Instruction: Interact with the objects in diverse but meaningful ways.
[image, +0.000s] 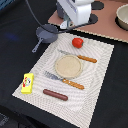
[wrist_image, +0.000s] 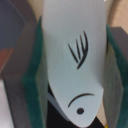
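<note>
My gripper (wrist_image: 75, 65) has its fingers (wrist_image: 32, 85) clamped on the long edges of the white fish (wrist_image: 75, 55), which hangs between them above the far edge of the mat (image: 95, 85), near the saucepan (image: 46, 34). I judge the fish light, stiff and thin, likely smooth enough to slip, so gripping across its broad middle suits it. The arm hangs high and points down. The tomato (image: 77, 42), sausage (image: 55, 94) and yellow box (image: 27, 83) lie on the mat.

White fish (wrist_image: 75, 65) with black markings; red tomato (image: 77, 42); yellow box (image: 27, 83); brown sausage (image: 55, 94); grey saucepan (image: 45, 34); tan plate (image: 68, 66).
</note>
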